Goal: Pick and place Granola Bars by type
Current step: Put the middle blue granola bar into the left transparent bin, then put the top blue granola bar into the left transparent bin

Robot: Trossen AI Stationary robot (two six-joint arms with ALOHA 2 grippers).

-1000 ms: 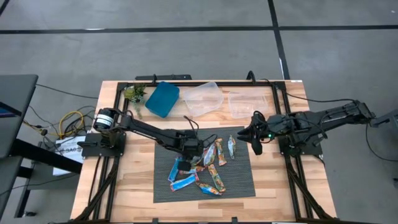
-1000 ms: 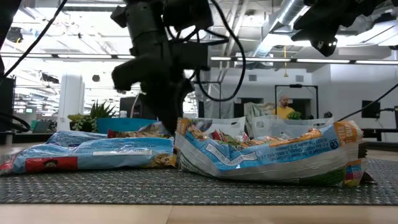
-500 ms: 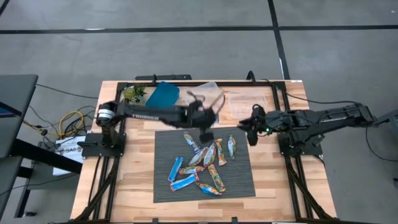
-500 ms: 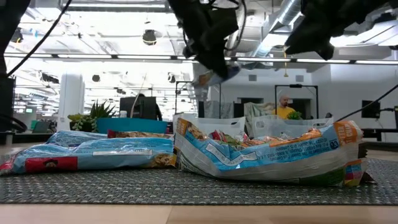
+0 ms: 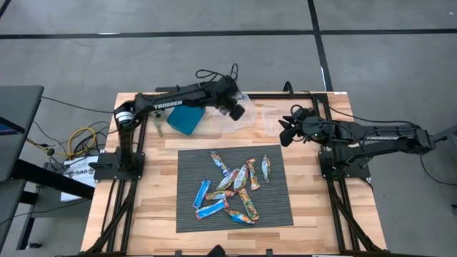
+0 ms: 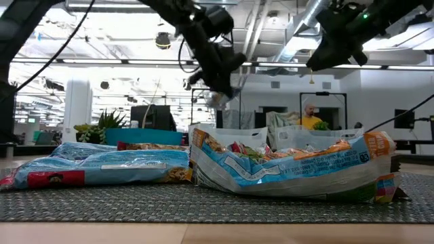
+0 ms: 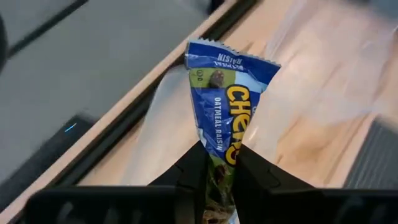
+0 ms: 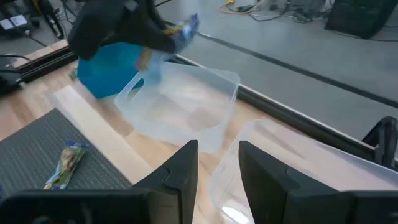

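My left gripper is shut on a blue-wrapped granola bar, above the left clear bin at the table's far side. It also shows in the low view and the right wrist view. Several blue, orange-brown and silvery-green bars lie flat in a loose pile on the dark mat. One silvery-green bar lies apart at the pile's right. My right gripper is open and empty, above the near edge of the right clear bin. My left gripper pinches the middle of the blue bar between its two fingers. The rest of the bar sticks out on either side of the fingers, its crimped far end free. The bar is lifted clear, over the clear bin.
A teal bin lies left of the clear bins, with a small green plant beside it. Black rails frame the wooden table. A person shows far off in the room behind.
My left gripper has taken a blue bar out of the pile on the mat, lifted it and carried it toward the table's far edge, over the left clear bin. My right gripper has moved a little toward the far edge, over the right clear bin.
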